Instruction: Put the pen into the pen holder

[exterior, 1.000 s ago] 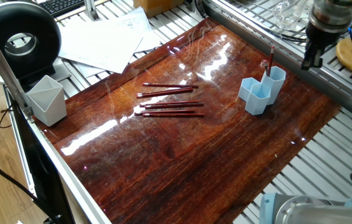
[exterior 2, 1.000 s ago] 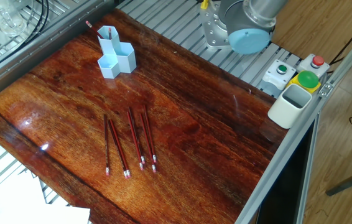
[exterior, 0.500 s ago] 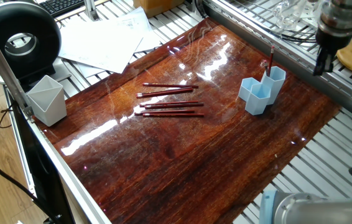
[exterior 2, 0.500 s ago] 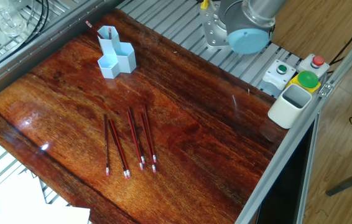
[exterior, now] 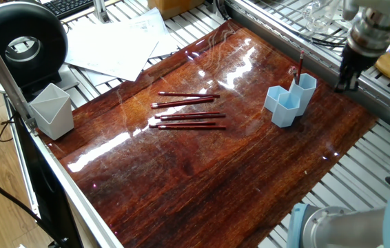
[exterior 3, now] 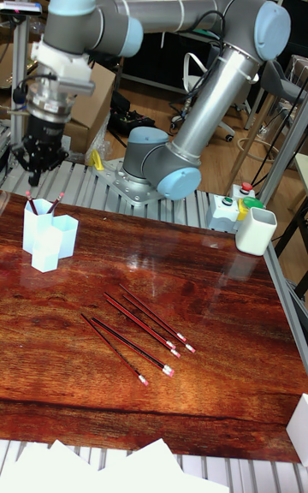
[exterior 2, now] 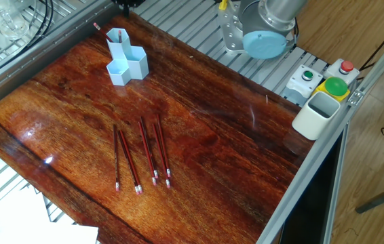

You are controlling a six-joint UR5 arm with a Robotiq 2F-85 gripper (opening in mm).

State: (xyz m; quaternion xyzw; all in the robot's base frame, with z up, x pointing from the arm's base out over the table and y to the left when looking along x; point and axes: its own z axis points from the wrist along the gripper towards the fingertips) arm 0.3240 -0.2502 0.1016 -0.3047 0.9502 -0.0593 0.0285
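The light blue pen holder (exterior: 290,102) stands near the table's far right edge, with red pens upright in its tallest tube (exterior 3: 31,203). Several more red pens (exterior: 188,114) lie side by side mid-table. My gripper (exterior: 346,81) hangs just behind and above the pen holder (exterior 3: 47,240), apart from it. Its fingers (exterior 3: 35,169) point down with a small gap and nothing between them. In the other fixed view only a dark tip of the gripper (exterior 2: 124,3) shows at the top edge, above the pen holder (exterior 2: 125,57) and the loose pens (exterior 2: 141,156).
A pale grey angular cup (exterior: 52,110) sits at the table's left corner, next to a black round device (exterior: 21,43). Papers (exterior: 116,45) lie behind the table. A white cup (exterior 2: 316,114) and a button box (exterior 2: 328,78) stand near the arm's base (exterior 2: 263,30).
The gripper swung right, then came back left and lower behind the pen holder. Its tip now enters the other fixed view's top edge. Pens and holder have not moved.
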